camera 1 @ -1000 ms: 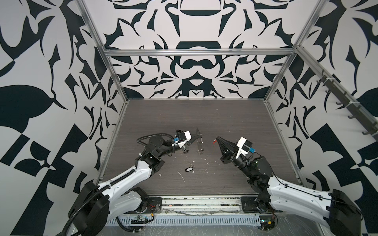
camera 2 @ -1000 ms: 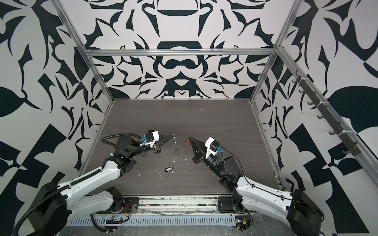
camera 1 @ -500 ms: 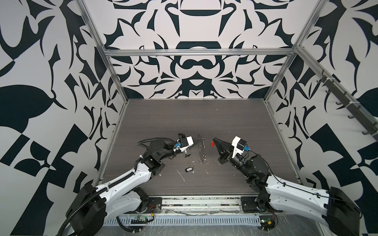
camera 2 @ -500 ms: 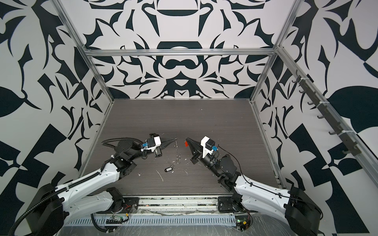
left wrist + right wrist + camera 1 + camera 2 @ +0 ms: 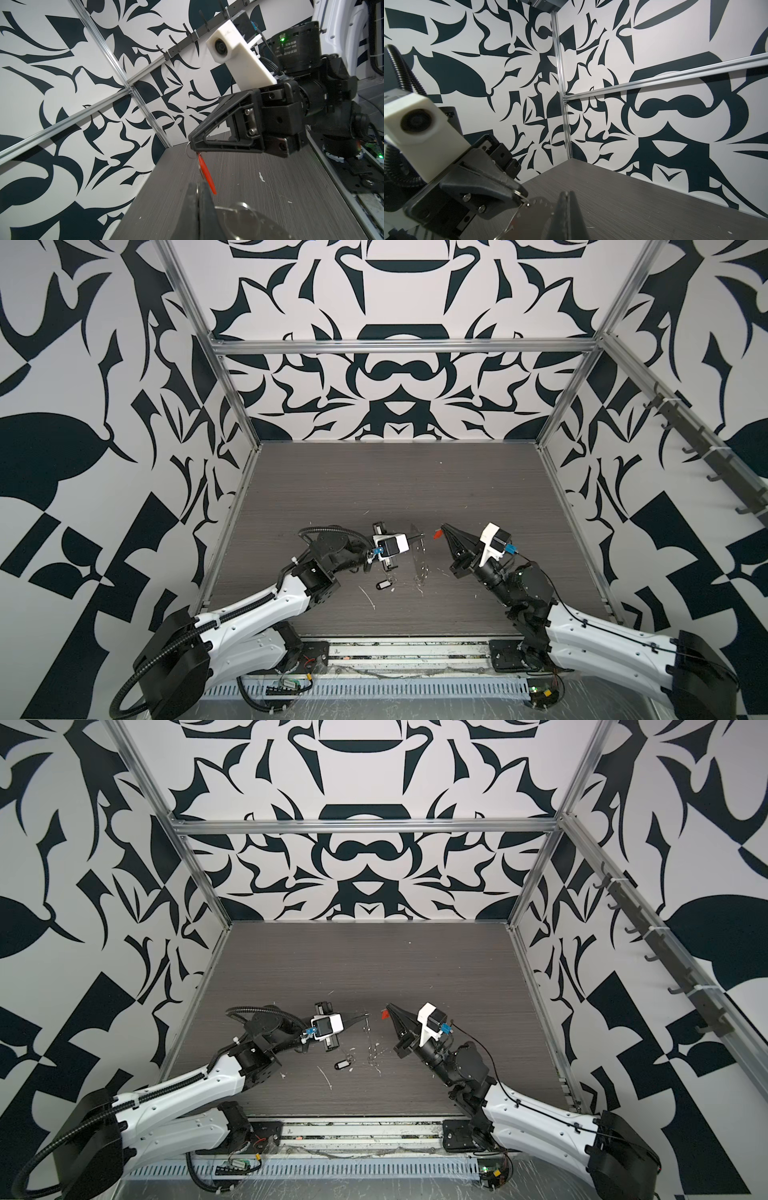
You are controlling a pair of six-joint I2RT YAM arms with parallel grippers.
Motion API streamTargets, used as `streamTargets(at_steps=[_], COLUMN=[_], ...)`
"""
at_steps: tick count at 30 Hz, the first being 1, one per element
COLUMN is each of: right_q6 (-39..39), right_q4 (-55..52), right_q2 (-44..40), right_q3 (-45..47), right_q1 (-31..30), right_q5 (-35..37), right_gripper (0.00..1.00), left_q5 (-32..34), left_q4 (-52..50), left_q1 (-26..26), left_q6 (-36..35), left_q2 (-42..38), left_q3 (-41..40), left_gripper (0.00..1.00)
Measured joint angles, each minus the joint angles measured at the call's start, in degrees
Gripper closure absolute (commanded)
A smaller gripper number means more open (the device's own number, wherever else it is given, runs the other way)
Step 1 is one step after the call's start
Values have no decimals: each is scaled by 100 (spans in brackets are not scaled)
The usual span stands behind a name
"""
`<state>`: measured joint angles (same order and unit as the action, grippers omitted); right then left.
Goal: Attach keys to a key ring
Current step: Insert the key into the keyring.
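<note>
Key ring (image 5: 419,560) update: over the last second the left arm has carried it a bit right and nearer, and the hoop still hangs just beside the other claw. The left gripper (image 5: 420,536) is pinched tight on the top of the hoop's rim. In the right wrist view it seems to nip one of the tiny loops there (image 5: 527,204). The hoop dangles edge-on, but I can't tell if its low end touches the table (image 5: 415,481).

Just near-left of the hoop, the black-tagged keys (image 5: 384,584) lie on the wood, same spot as before.

On the right, the right gripper (image 5: 443,529) is clamped on the red-tagged keys (image 5: 201,169) by their small split ring, with the red tag (image 5: 205,176) hanging under the tip. It's roughly where it was a second ago.

So the gap is still small and the tips face each other. My guess is that threading the red bunch onto the key ring comes next, and lining up wire that thin looks fiddly.
</note>
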<state>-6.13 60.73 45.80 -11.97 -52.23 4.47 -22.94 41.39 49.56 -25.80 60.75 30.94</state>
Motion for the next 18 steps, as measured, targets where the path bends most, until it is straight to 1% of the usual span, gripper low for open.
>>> streamTargets(at_steps=[10,18], right_q6=[-168,-321], right_q4=[306,658], right_q2=[-20,313], right_q3=[221,221], right_q1=[-2,-2], right_q5=[-409,-811], right_gripper=[100,100], left_q5=[24,61], left_q4=[-35,-35], left_q1=[87,109], left_q6=[-173,-221], left_q2=[7,7], left_q3=[0,0], left_gripper=[100,100])
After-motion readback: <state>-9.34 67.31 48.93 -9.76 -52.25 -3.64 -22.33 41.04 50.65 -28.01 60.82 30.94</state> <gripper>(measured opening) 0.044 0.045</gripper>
